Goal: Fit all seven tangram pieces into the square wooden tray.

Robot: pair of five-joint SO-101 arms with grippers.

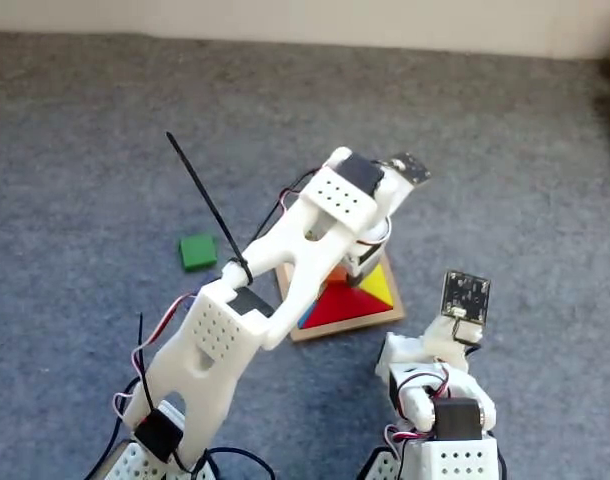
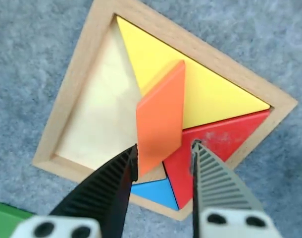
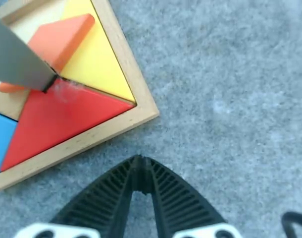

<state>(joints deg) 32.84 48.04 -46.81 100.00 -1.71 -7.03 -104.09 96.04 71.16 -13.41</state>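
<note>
Grey, carpet-like fabric covers the worktop [image 1: 75,140], its nap mottled and slightly fuzzy. A pale cream wall [image 1: 285,18] runs along the far edge.

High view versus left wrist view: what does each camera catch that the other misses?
High view adds both arms, the right arm folded beside the tray. Left wrist view adds the left gripper closing around the tilted orange piece over the tray's bare wood. Both share the yellow piece, red piece, blue piece and the green piece on the carpet.
</note>
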